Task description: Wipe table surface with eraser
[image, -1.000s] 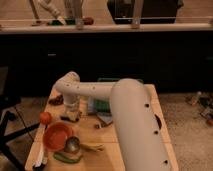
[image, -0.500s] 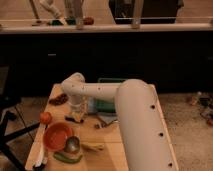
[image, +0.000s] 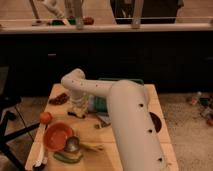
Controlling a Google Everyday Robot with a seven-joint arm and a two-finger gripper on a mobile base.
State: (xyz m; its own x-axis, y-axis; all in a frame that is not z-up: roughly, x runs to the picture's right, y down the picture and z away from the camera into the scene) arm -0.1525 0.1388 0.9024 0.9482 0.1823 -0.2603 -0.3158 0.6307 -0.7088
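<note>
The table surface (image: 117,150) is a light tan wooden top that fills the lower middle of the camera view. My white arm reaches from the lower right, bends at its elbow (image: 74,80) and points down. My gripper (image: 78,107) is low over the left half of the table. Directly under its tip is the eraser (image: 75,114), a small block with a pale top and dark base, resting against the wood. The gripper hides most of the eraser.
A green tray (image: 102,102) lies just right of the gripper, with a grey folded piece (image: 103,120) in front of it. An orange bowl (image: 58,136), a red ball (image: 45,117), a metal spoon (image: 72,145), a green item (image: 68,157) and a white-handled utensil (image: 40,162) crowd the front left. A dark item (image: 59,99) lies at the back left.
The gripper has slid a little to the right across the table with the eraser under it. The elbow has moved a little left. The other objects have not moved.
</note>
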